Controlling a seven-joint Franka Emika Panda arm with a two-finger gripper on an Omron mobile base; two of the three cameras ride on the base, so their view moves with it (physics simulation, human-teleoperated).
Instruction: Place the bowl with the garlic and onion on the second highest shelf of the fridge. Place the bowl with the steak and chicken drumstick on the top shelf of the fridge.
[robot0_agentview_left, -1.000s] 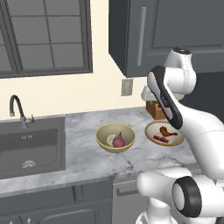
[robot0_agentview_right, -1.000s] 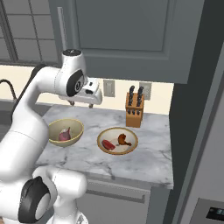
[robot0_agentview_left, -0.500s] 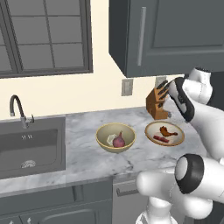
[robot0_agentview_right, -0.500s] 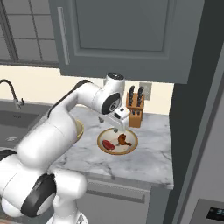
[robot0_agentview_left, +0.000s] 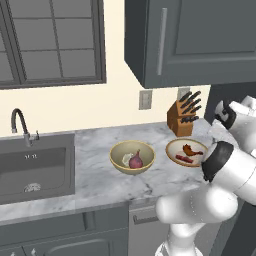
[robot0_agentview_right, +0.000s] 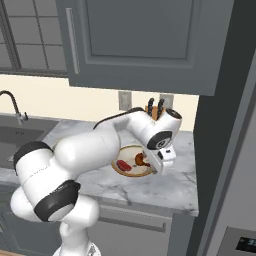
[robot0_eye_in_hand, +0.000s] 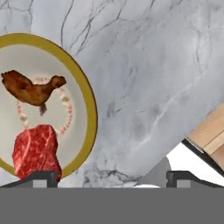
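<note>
Hovering above the marble surface (robot0_eye_in_hand: 144, 78) with fingers (robot0_eye_in_hand: 41, 178) spread wide, holding nothing. Beside them on that surface: the bowl (robot0_eye_in_hand: 89, 109) with steak (robot0_eye_in_hand: 37, 151) and chicken drumstick (robot0_eye_in_hand: 30, 89). Further left, near the sink (robot0_agentview_left: 35, 167): the other bowl (robot0_agentview_left: 119, 150), holding garlic (robot0_agentview_left: 126, 159) and onion (robot0_agentview_left: 136, 160).

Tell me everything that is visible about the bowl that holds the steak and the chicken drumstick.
The bowl is shallow and round, with an olive-gold rim and a pale cream inside that carries a faint ring of small reddish marks. It looks like glazed ceramic. It stands upright on the grey marble counter, to the right of the other bowl and in front of the knife block. The dark red steak and the orange-brown chicken drumstick lie inside it, side by side. The open gripper hangs over the counter beside it without touching it.
</note>
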